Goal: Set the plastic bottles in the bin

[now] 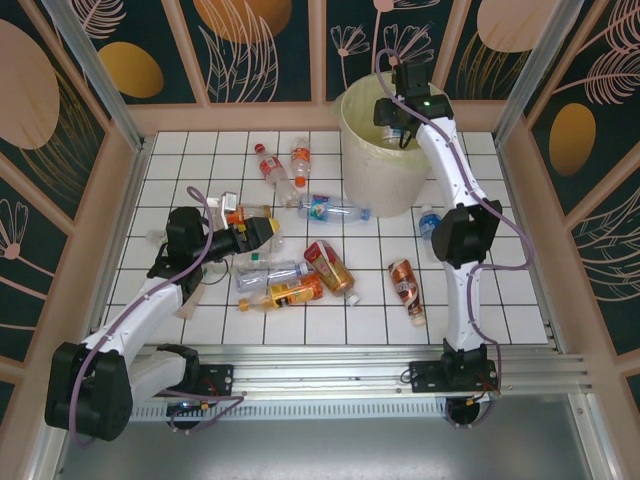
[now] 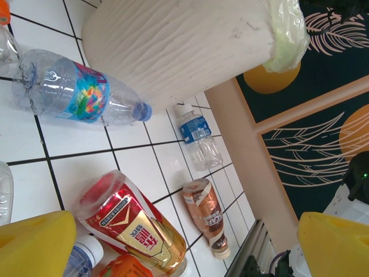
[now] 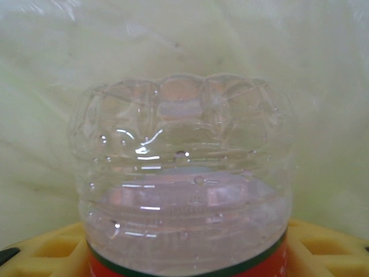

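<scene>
Plastic bottles (image 1: 300,285), small clear ones with coloured labels and caps, lie scattered across the white tiled table (image 1: 180,150) in front of the large round cream bin (image 1: 375,190) with its yellow-green liner. We judge the step in hand to be the drop. The right gripper (image 1: 393,128) hangs over the bin's mouth, its yellow jaws part-closed around a clear red-labelled bottle (image 3: 184,173). The next move calls for little more than parting those jaws, then lifting clear of the rim. The left gripper (image 1: 262,232) stands wide open with nothing in it, well above the left-hand cluster. It needs to settle on one bottle and set its jaws across the body.

From above we get the layout and both arms' reach. The right wrist camera gives us the grip itself, with the bottle's lobed base against the liner. The left wrist camera looks along the tiles at a blue-capped bottle with a multicoloured label (image 2: 81,92) just beside the bin's wall. A red-and-gold one (image 2: 130,222) lies nearest the jaws, with a brown-labelled one (image 2: 204,213) beyond.
</scene>
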`<act>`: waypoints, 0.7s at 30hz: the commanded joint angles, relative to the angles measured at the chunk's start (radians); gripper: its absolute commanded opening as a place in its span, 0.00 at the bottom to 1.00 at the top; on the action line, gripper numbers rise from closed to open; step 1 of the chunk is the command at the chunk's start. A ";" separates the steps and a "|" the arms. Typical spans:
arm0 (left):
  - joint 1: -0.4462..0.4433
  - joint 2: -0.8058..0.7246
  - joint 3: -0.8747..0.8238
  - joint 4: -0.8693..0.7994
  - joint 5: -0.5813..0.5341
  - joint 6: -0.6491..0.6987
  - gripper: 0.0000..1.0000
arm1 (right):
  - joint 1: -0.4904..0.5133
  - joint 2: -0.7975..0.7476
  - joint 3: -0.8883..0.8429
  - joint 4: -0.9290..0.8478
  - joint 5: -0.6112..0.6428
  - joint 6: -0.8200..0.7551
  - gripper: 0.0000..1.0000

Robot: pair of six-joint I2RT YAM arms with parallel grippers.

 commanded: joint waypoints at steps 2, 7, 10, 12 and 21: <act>-0.007 0.002 0.022 -0.002 -0.002 0.013 0.99 | -0.009 0.027 -0.014 -0.045 -0.016 0.020 0.61; -0.007 0.000 0.020 -0.001 -0.005 0.014 0.99 | -0.010 0.042 -0.022 -0.049 -0.027 0.020 0.61; -0.007 0.001 0.020 -0.001 -0.005 0.013 0.99 | -0.010 0.051 -0.030 -0.048 -0.028 0.023 0.60; -0.008 0.002 0.020 -0.001 -0.005 0.014 0.98 | -0.009 0.055 -0.034 -0.048 -0.028 0.025 0.60; -0.008 0.000 0.020 -0.004 -0.008 0.013 0.99 | -0.019 0.086 -0.031 -0.067 -0.042 0.038 0.62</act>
